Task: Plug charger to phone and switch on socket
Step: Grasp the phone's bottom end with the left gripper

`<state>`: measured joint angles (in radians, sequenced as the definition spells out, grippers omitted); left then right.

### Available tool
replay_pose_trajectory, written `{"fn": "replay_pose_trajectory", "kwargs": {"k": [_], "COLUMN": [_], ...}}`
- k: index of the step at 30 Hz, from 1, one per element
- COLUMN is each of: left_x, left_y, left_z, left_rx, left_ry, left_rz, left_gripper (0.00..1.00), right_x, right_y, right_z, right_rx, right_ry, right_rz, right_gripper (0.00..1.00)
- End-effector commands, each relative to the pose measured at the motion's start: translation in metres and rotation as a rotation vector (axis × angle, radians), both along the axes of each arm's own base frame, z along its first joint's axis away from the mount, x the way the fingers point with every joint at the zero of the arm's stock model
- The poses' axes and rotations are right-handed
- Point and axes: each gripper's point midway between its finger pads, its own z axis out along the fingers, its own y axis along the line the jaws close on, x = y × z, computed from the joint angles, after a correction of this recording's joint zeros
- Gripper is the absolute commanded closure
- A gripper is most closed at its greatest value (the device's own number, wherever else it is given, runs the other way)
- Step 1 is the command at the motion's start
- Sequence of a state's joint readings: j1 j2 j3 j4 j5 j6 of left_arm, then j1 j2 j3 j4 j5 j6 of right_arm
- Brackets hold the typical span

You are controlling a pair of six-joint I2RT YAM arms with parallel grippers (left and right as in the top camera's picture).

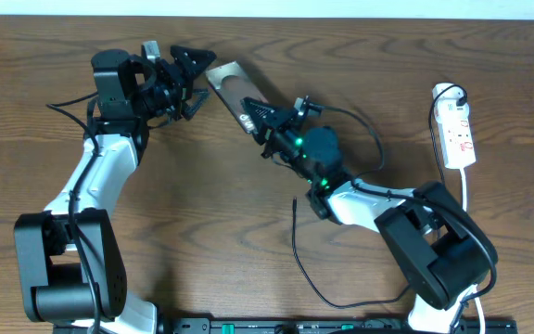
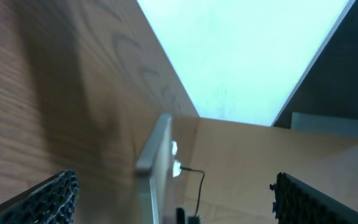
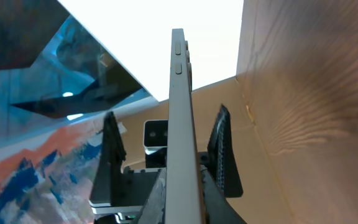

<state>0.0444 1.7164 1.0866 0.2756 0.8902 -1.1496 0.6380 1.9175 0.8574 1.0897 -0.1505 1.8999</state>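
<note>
**Phone pinched by R pincer, L pincer spread at its far end**

Table (image 1: 202, 232): brown wood, carries everything but the phone.

Arms: the L arm (image 1: 91, 176) comes in from the phone's left. The R arm (image 1: 378, 209) reaches up to it from the lower right of the overhead view.

Phone (image 1: 228, 82): near the table's far edge, about mid-width, lying diagonal between the two pincers. Its upper-left end points at the L pincer and its lower-right end sits in the R pincer. Both wrist cams see it edge-on as a thin grey slab (image 3: 179, 124), w/ side buttons showing near the top of the R wrist view. It's held up clear of the table.

R pincer (image 1: 256, 119): pinching the phone, w/ its fingers pressed on either side of the slab's near end at the bottom of the R wrist view.

L pincer (image 1: 196, 79): spread wide, just off the phone's upper-left end. In the L wrist view its fingers (image 2: 51, 193) sit at the two bottom corners and the phone (image 2: 156, 155) stands between them, clear of both. The R wrist view shows them flanking the far end, one finger (image 3: 222, 149) on each side, apart from the slab.

Socket (image 1: 458, 134): white strip w/ red marks, well to the phone's right near the table's right edge. Neither pincer is near it.

Charger (image 1: 297, 246): thin black cable on the table below the phone, beside the R arm. Its loose upper end is apart from the phone, and the rest curves toward the near edge.
</note>
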Motion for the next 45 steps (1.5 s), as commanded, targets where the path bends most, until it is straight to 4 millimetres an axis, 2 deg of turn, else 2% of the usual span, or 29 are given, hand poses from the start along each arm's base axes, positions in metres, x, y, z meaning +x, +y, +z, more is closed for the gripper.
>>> {"fn": "replay_pose_trajectory", "kwargs": {"k": [1, 4, 11, 15, 23, 30, 38, 45], "left_x": [0.0, -0.001, -0.005, -0.007, -0.009, -0.01, -0.012, -0.013], "left_y": [-0.006, -0.01, -0.016, -0.016, -0.016, -0.017, -0.024, -0.029], "left_z": [0.012, 0.011, 0.011, 0.006, 0.002, 0.002, 0.002, 0.002], "left_rx": [-0.008, -0.008, -0.005, 0.004, 0.023, 0.028, 0.042, 0.055], "left_ry": [-0.014, -0.013, -0.024, -0.023, -0.037, -0.045, -0.062, -0.078], "left_rz": [0.007, -0.001, -0.039, -0.043, -0.054, -0.064, -0.085, -0.102], "left_gripper": [0.04, 0.1, 0.14, 0.27, 0.41, 0.45, 0.65, 0.65], "right_x": [0.0, -0.003, -0.005, -0.007, -0.012, -0.015, -0.019, -0.021], "right_y": [0.005, 0.008, 0.011, 0.011, 0.017, 0.02, 0.024, 0.026], "right_z": [0.02, 0.019, 0.023, 0.03, 0.033, 0.033, 0.033, 0.033], "right_rx": [0.068, 0.068, 0.075, 0.095, 0.105, 0.11, 0.11, 0.11], "right_ry": [-0.006, -0.006, -0.017, -0.038, -0.047, -0.042, -0.041, -0.04], "right_rz": [-0.061, -0.055, -0.037, -0.034, -0.021, -0.015, -0.006, 0.001], "right_gripper": [0.99, 0.99, 0.99, 0.99, 0.99, 0.99, 0.99, 0.99]}}
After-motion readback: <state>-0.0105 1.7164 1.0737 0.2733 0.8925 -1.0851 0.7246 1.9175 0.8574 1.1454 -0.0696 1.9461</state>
